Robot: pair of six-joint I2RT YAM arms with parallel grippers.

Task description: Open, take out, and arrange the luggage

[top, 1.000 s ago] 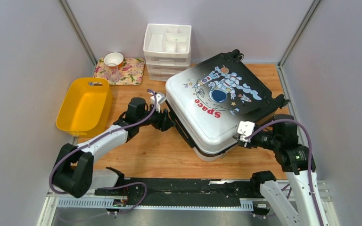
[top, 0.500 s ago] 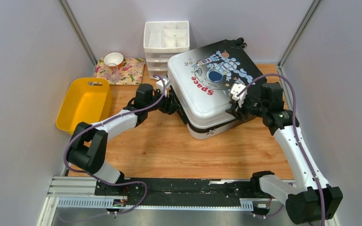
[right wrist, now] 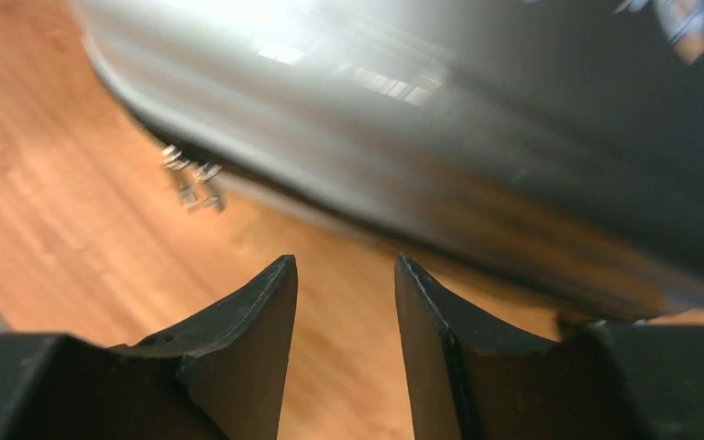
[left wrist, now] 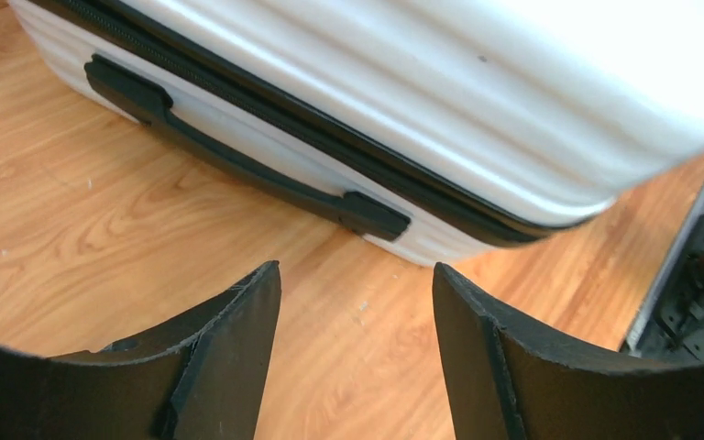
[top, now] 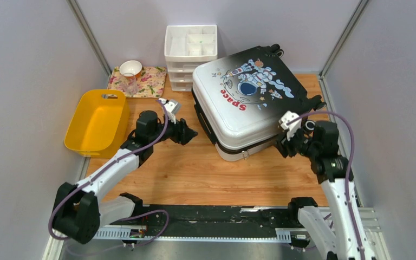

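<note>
The luggage [top: 246,105], a hard-shell suitcase with a white-to-black shell and an astronaut "Space" print, lies flat and closed at the back right of the wooden table. My left gripper [top: 191,133] is open and empty, a short way left of its side. The left wrist view shows the shell [left wrist: 477,101] and its black side handle [left wrist: 238,151] beyond my fingers [left wrist: 238,348]. My right gripper [top: 280,147] is open and empty at the suitcase's near right corner. The right wrist view shows the blurred shell [right wrist: 403,119] and zipper pulls [right wrist: 191,174].
A yellow plastic bin [top: 97,122] stands at the left. A white drawer organizer [top: 191,54] stands at the back, touching the suitcase's far left. A floral tray [top: 139,82] with a small bowl [top: 130,67] and a glass lies at the back left. Grey walls close in both sides.
The suitcase was pushed back and turned, then settled flat. Both grippers have drawn back from its sides toward the near edge and now stand apart from it.
</note>
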